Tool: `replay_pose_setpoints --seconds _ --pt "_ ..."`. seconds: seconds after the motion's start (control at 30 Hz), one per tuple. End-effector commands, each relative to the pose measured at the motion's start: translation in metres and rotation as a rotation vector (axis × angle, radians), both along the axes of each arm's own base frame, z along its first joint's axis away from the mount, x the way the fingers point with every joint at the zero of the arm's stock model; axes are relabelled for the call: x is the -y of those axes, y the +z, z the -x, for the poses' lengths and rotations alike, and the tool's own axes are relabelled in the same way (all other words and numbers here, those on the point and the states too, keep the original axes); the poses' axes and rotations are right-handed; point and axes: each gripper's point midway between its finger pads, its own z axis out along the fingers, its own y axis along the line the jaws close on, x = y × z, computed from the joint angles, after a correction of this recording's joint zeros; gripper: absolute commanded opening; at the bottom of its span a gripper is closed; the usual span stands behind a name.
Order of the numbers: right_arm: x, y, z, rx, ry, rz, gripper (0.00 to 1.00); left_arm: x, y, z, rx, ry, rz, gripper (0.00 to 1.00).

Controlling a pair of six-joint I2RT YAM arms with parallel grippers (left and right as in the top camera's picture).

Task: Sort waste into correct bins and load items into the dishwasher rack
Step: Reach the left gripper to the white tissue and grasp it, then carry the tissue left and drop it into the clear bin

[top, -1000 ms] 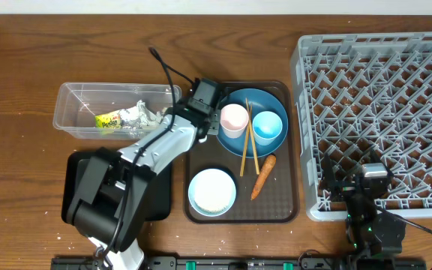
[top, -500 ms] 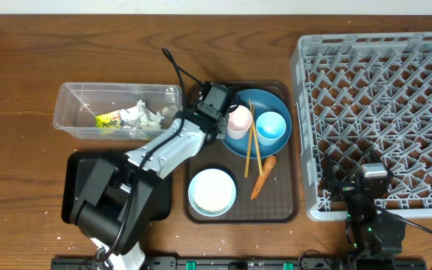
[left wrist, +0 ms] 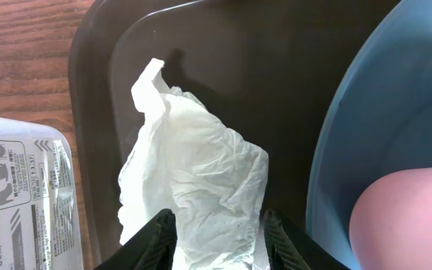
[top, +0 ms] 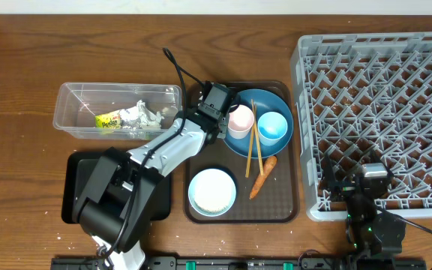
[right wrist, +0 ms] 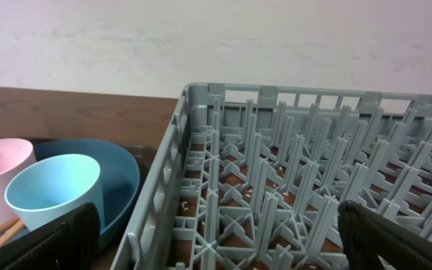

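My left gripper [top: 214, 105] [left wrist: 220, 240] is at the back left corner of the brown tray [top: 283, 202], part open over a crumpled white tissue [left wrist: 201, 172]. Right beside it is the dark-blue plate [top: 272, 101] [left wrist: 373, 112]. On the plate are the white-pink cup [top: 240, 120], the light-blue cup [top: 271, 126] and the chopsticks [top: 251, 146]. The carrot [top: 262, 177] and the light-blue bowl [top: 212, 191] lie on the tray. The clear tub [top: 73, 101] holds the yellow-green wrapper [top: 109, 120] and a tissue [top: 145, 115]. My right gripper [top: 358, 184] [right wrist: 216, 240] is open and empty at the grey rack's [top: 381, 112] front left corner.
The black tray [top: 69, 180] lies at the front left, mostly under my left arm. White grains lie scattered on the table under the rack [right wrist: 276, 187]. The rack fills the right side of the table.
My left gripper moved slightly right at the tray's back left corner. The right arm has not moved.
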Motion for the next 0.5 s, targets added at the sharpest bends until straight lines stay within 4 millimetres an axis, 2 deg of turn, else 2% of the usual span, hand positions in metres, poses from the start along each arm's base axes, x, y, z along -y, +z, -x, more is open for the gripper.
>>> replay_pose_setpoints --seconds 0.0,0.27,0.3,0.4,0.47 --pt "0.002 -0.001 0.000 -0.002 -0.009 0.004 0.99 -0.005 -0.012 0.000 -0.016 0.005 -0.029 0.41" --pt "0.002 -0.001 0.000 -0.002 -0.009 0.004 0.99 -0.020 -0.030 -0.005 -0.043 0.052 -0.039 0.42" --pt "0.002 -0.001 0.000 -0.002 -0.009 0.004 0.99 -0.023 -0.031 -0.006 -0.046 0.064 -0.036 0.41" --pt "0.002 -0.001 0.000 -0.002 -0.009 0.004 0.99 -0.027 -0.031 -0.008 -0.046 0.082 -0.026 0.25" --pt "0.002 -0.001 0.000 -0.002 -0.009 0.004 0.99 -0.026 -0.029 -0.009 -0.042 0.081 -0.021 0.20"
